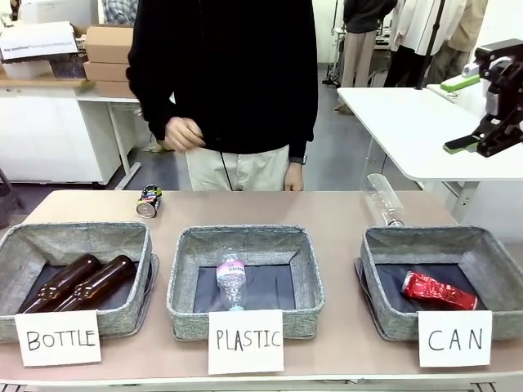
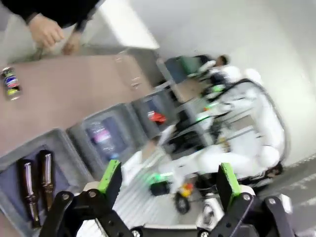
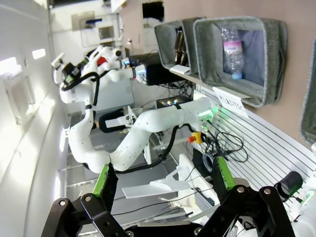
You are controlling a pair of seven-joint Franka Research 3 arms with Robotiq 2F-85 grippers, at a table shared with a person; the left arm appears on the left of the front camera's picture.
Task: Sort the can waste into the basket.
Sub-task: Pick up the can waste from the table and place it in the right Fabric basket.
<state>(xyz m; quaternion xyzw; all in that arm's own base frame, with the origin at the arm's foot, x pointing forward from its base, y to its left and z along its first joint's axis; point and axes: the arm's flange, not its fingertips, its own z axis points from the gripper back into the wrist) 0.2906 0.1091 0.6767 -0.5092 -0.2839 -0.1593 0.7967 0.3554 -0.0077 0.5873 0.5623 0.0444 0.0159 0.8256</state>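
Note:
A shiny red crushed can (image 1: 439, 291) lies inside the grey basket (image 1: 441, 237) behind the "CAN" card, at the right. On the bare table at the far left lies a black printed can (image 1: 149, 202) on its side, near the person. My right gripper (image 1: 462, 114) hangs high at the right, open and holding nothing, well above the basket. From the left wrist, my left gripper (image 2: 169, 180) is open and tilted high over the table, with the black can (image 2: 11, 84) and the red can (image 2: 157, 117) far below. In its own wrist view the right gripper (image 3: 164, 177) is open.
The "BOTTLE" bin (image 1: 78, 233) holds two brown bottles (image 1: 78, 282). A clear bottle (image 1: 231, 278) is in the "PLASTIC" bin (image 1: 245, 237). Another clear plastic bottle (image 1: 384, 198) lies on the table behind the CAN basket. A person stands at the far edge, one hand (image 1: 184, 133) raised.

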